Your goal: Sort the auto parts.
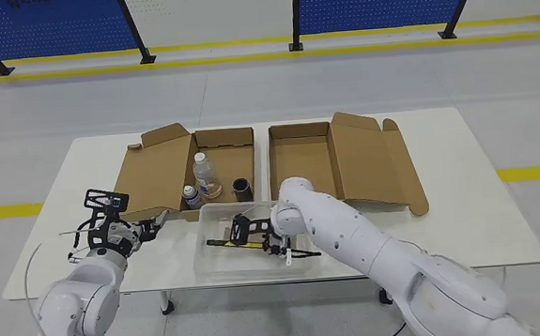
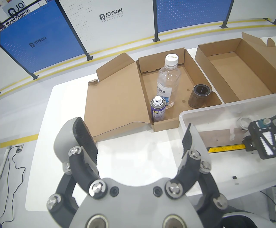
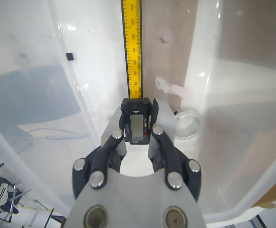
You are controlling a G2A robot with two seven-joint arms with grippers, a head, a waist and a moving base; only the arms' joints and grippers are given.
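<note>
We log the right gripper (image 3: 138, 112) clenched on the digital caliper (image 3: 134, 54) inside the clear bin (image 3: 71, 71), yellow scale running ahead of it. We note the left gripper (image 2: 134, 129) released, bin just beside it.

Worktop (image 1: 479, 200): white, with rounded corners, stood on a grey floor.
Partition panels (image 1: 53, 23): blue and white pegboard, ranged along the far side, well apart from the worktop.
Panel struts (image 1: 134, 27): black and slanted, their feet on the floor.
Floor lines (image 1: 384, 45): yellow, ran before the panels.
Cable (image 2: 13, 160): black, trailed from a socket block (image 2: 19, 148) on the floor.
</note>
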